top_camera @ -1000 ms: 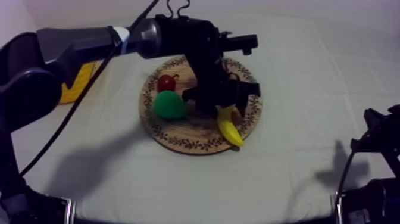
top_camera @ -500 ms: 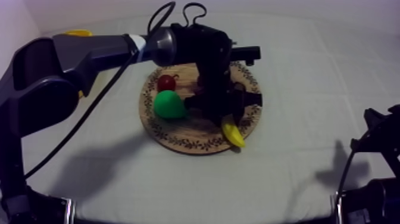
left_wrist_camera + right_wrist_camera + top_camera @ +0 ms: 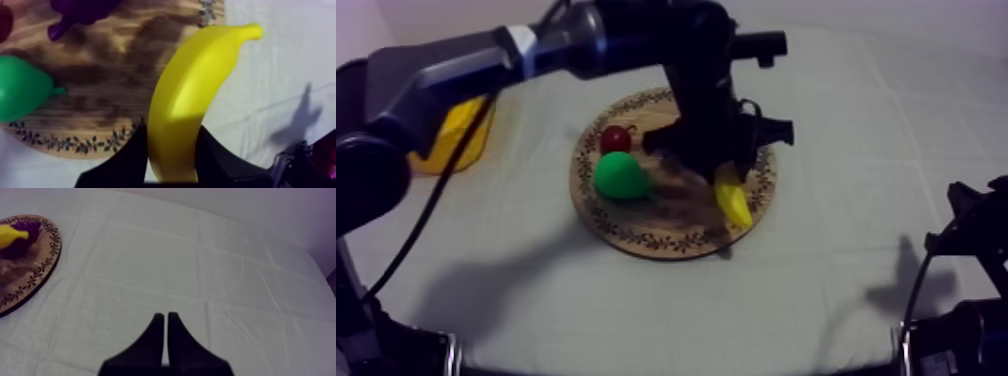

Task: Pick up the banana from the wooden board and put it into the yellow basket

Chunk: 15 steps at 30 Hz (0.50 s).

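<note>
Raised since half a second ago, the left gripper (image 3: 724, 170) is now seen higher over the round wooden board with the patterned rim (image 3: 636, 240), and the curved yellow toy banana (image 3: 734, 200) has been carried up with it; a second ago the banana lay flat near the board's right rim, and now it is held roughly level in the gripper, one end pointing towards the rim; whether that end is wholly clear of the wood cannot be told from above. In the left wrist view the banana (image 3: 195, 95) is clenched between the two black fingers (image 3: 132, 160) close to one end, and the rest of it reaches out past the board's edge (image 3: 100, 65) over the grey-white cloth (image 3: 280, 60). The green toy pear (image 3: 619, 177) and the small red fruit (image 3: 615, 138) have been left where they were on the board's left half; the purple bunch of grapes (image 3: 82, 10) is seen on the wood beyond the banana. The right gripper (image 3: 165, 333) is held low over bare cloth, fingers pressed together on nothing. The pick is therefore judged done and the carry begun; the yellow basket (image 3: 454, 135) stands well apart at the table's left, partly hidden by the left arm, so a sweep across the board is called for, with height kept so that the jutting end is not dragged through the other fruit; since the hold is near one end, a swing or slip is the risk to be watched.
</note>
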{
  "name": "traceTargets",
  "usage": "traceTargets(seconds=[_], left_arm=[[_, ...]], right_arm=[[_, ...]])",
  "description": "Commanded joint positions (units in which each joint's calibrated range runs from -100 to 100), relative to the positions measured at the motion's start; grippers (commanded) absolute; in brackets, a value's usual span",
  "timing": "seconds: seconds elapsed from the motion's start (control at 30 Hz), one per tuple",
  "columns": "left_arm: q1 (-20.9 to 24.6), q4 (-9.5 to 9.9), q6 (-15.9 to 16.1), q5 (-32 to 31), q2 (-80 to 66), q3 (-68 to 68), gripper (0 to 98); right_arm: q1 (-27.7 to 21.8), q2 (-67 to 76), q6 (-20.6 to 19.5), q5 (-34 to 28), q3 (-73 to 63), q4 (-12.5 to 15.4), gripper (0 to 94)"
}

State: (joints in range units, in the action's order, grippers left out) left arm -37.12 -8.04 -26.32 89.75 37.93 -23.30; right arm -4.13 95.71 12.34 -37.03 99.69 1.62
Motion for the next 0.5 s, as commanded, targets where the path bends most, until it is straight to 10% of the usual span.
traceTargets(seconds=[0.0, 0.47], left_arm=[[0.08, 0.83, -0.76, 0.99, -6.11, 0.51, 34.2], [13.09, 4.86, 0.09, 9.42, -26.85, 2.37, 35.6]], right_arm=[[-0.01, 0.04, 0.00, 0.02, -0.03, 0.01, 0.6], [-0.01, 0.04, 0.00, 0.02, -0.03, 0.01, 0.6]])
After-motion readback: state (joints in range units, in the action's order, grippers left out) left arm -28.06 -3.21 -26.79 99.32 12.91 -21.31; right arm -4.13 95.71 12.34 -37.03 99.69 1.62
